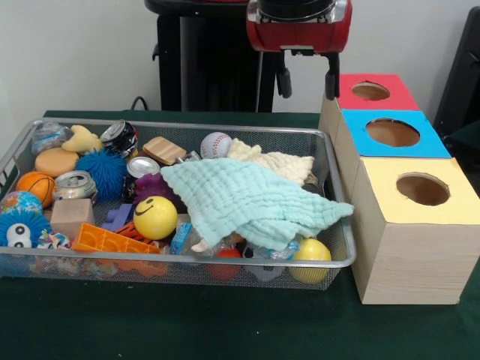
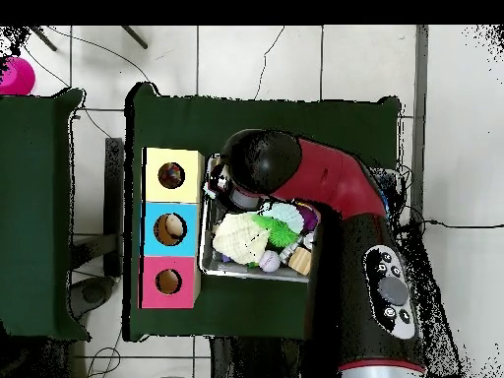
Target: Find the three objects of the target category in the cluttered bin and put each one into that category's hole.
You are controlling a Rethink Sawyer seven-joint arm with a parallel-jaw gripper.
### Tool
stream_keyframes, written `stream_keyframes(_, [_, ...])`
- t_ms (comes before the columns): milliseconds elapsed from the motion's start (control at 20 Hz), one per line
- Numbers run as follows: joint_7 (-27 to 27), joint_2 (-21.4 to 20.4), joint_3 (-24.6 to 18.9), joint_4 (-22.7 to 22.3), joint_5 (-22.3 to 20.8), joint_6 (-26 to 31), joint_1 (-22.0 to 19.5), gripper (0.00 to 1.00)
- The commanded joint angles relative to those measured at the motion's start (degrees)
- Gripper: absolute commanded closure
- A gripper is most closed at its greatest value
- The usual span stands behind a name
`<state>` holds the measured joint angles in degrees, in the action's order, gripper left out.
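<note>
The wire-mesh bin (image 1: pixel 225 126) fills the left of the front view. It holds a mint cloth (image 1: pixel 251 199), a cream cloth (image 1: pixel 279 162), a baseball (image 1: pixel 216 144), a yellow smiley ball (image 1: pixel 155 217), a plain yellow ball (image 1: pixel 310 251), cans and soft toys. The yellow-topped box with its round hole (image 1: pixel 422 189) stands right of the bin and also shows in the overhead view (image 2: pixel 171 175). My gripper (image 1: pixel 307 79) hangs open and empty, high above the bin's far right corner. In the overhead view my arm (image 2: pixel 325 187) hides the gripper and much of the bin (image 2: pixel 209 264).
A blue-topped box (image 1: pixel 392 133) and a red-topped box (image 1: pixel 370 91) stand behind the yellow one. A small basketball (image 1: pixel 35 187), a blue spiky ball (image 1: pixel 105 171), a wooden block (image 1: pixel 71 216) and an orange plastic piece (image 1: pixel 105 240) crowd the bin's left end.
</note>
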<state>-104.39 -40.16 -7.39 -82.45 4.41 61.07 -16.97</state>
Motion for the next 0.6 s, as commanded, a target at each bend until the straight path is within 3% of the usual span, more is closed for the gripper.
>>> stream_keyframes(50, [-13.3, 2.0, 2.9, -4.1, 1.2, -1.5, -0.2, 0.00])
stream_keyframes(150, [-12.5, 2.2, 3.8, -2.9, -0.3, -1.4, -0.1, 0.00])
stream_keyframes(350, [-7.8, 5.0, 6.2, 4.0, -6.4, -2.5, -1.1, 0.00])
stream_keyframes(600, [-1.1, 9.7, 5.6, 10.2, -10.3, -5.5, -4.7, 0.00])
